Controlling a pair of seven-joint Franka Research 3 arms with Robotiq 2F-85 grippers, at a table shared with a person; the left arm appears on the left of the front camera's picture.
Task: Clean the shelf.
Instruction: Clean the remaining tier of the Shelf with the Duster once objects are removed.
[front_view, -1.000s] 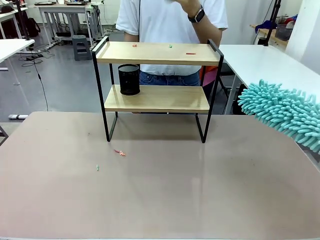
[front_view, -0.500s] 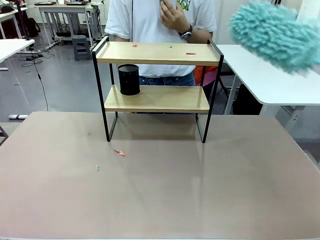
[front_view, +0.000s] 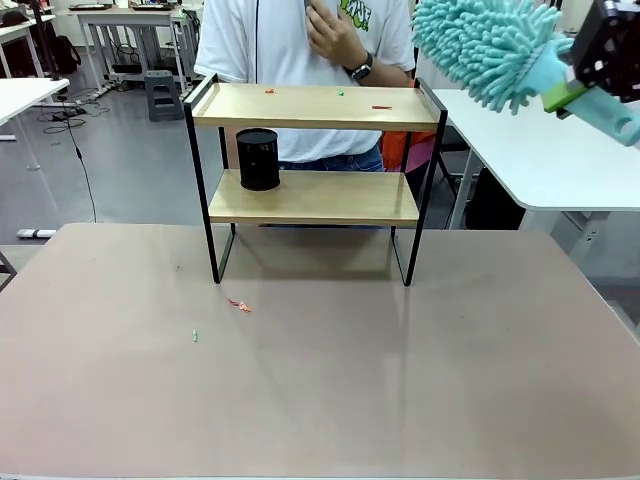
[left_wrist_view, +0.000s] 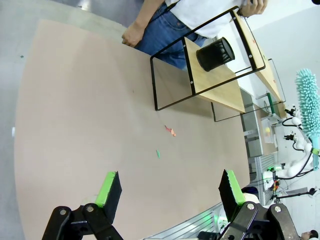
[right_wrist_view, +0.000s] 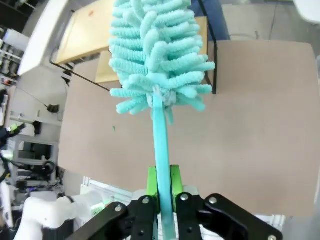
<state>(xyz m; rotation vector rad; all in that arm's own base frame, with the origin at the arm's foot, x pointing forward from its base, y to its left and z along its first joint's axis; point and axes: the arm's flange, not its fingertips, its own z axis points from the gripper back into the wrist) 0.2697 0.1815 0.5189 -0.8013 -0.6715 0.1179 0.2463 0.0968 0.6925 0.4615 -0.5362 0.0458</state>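
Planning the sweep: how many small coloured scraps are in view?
5. Two-tier wooden shelf, top board: red scrap left, green scrap middle, red scrap right. Brown table: orange scrap, green scrap. Others may be hidden.

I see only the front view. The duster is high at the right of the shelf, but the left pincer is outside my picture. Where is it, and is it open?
Observer: The left pincer is open with nothing between its fingers. It hangs above the table and faces the shelf.
Operator: Does the right pincer grip the duster well?
Observer: Yes. The right pincer is shut on the duster, and both green pads press its handle.
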